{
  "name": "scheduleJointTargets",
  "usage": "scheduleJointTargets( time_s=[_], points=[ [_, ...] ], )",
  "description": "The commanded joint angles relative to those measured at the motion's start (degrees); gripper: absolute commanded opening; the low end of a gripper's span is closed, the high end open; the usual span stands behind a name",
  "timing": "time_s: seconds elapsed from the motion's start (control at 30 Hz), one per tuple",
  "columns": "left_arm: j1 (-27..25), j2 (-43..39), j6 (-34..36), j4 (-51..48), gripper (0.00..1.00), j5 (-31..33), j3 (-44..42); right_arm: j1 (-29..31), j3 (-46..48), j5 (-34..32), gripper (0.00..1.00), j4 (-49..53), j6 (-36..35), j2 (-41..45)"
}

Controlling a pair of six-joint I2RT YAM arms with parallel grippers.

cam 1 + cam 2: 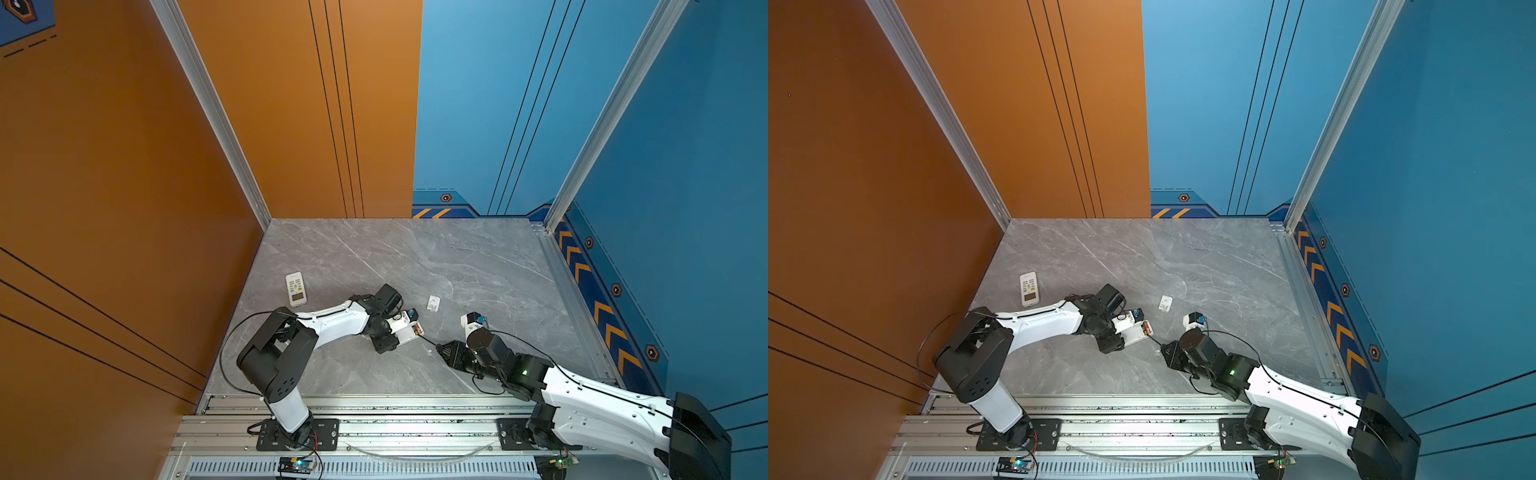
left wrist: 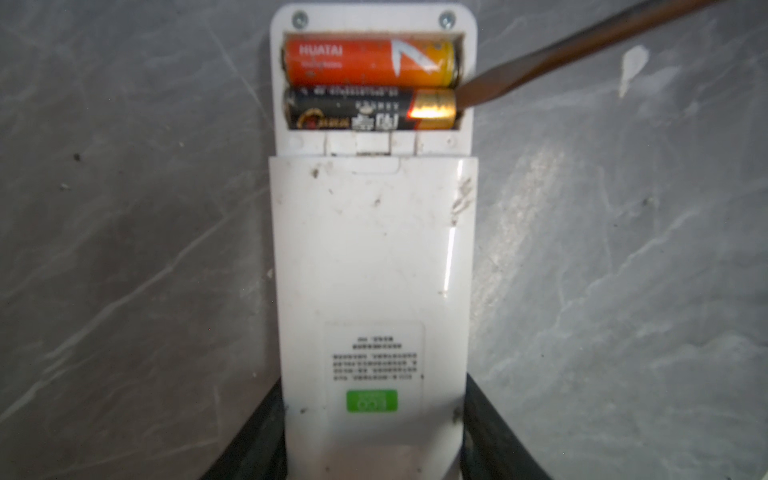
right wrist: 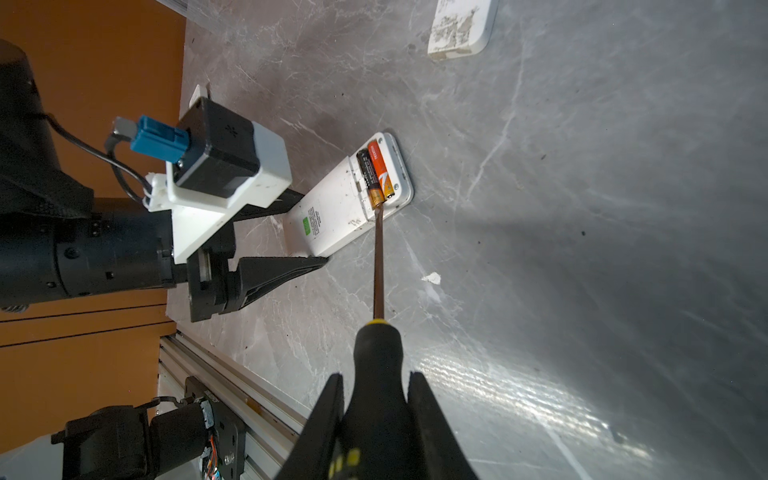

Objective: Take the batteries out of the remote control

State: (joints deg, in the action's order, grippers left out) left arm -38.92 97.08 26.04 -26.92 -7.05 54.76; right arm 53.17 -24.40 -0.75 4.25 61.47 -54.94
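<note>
"While the left gripper [image 3: 316, 227] grips the white remote [image 2: 374, 249], where are the batteries [image 3: 380, 170]?"

"Both in its open compartment, low over the table [image 1: 415, 257], near the middle: orange battery [image 2: 365, 62] at the end, black battery [image 2: 353, 110] beside it."

"And the right gripper [image 3: 376, 376]?"

"Clenched on the screwdriver [image 3: 379, 257] handle, blade tip against the black battery's gold end."
</note>
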Motion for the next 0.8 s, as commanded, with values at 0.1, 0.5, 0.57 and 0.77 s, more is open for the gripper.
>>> scheduleJointTargets(
  time_s=[0.1,0.5,0.57,0.77],
  points=[
    [-0.5,3.6,2.9,-5.7,0.09,-4.1,-1.5,-0.5,-2.2,-5.9,0.00,-12.9,-2.5,1.2],
    [-0.3,4.0,2.4,-5.7,0.09,-3.7,-1.2,-0.5,-3.4,-6.8,0.00,-9.8,-3.2,3.1],
    [-0.3,4.0,2.4,-5.7,0.09,-3.7,-1.2,-0.5,-3.4,-6.8,0.00,-9.5,-3.2,3.0],
    [0.0,3.8,2.3,-5.7,0.10,-3.6,-1.2,-0.7,-3.5,-7.2,0.00,-6.8,-2.7,3.6]
  ],
)
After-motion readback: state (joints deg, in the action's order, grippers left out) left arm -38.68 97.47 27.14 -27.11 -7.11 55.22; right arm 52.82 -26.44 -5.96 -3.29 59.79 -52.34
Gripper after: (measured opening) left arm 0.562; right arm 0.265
